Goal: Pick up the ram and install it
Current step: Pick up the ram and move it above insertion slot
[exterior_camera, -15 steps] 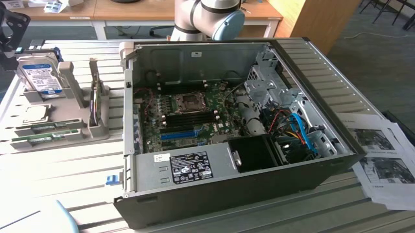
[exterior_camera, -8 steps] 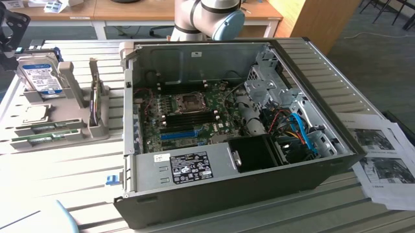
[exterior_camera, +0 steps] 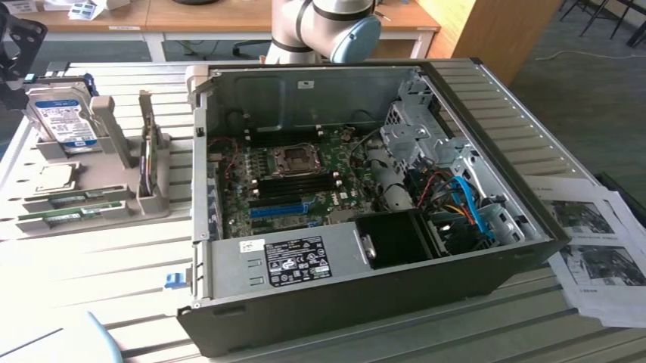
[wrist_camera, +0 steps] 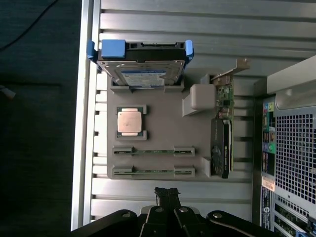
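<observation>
— Position first: where does the ram [wrist_camera: 153,171] lie from the hand [wrist_camera: 167,192]?
— In the grey tray [wrist_camera: 158,116] on the desk [wrist_camera: 197,29], in the slot nearest the fingertips. It is apart from them, with a strip of bare desk between. A second stick [wrist_camera: 153,151] lies parallel just beyond it, then the processor chip [wrist_camera: 131,120], then the hard drive [wrist_camera: 143,74] farthest off.
— And the hand?
— Pressed shut, its two dark fingers together, holding nothing.
— What can't you make out?
— The ram stands on edge, so just a thin green line shows. Its chips are hidden and both ends are tucked into grey brackets. The hand's base is cut off by the frame edge.
— Materials?
— The tray is matte grey and blocky, with moulded pockets. The desk is pale ribbed metal slats. The hard drive is silver with a blue-and-white label, in a blue bracket. The graphics card [wrist_camera: 222,143] stands on edge in the tray, a green board with a black cover. In the exterior view the computer case [exterior_camera: 404,287] lies open to the exterior view's right of the tray, a dark shell with bare metal inside and its motherboard [exterior_camera: 302,181] exposed.
</observation>
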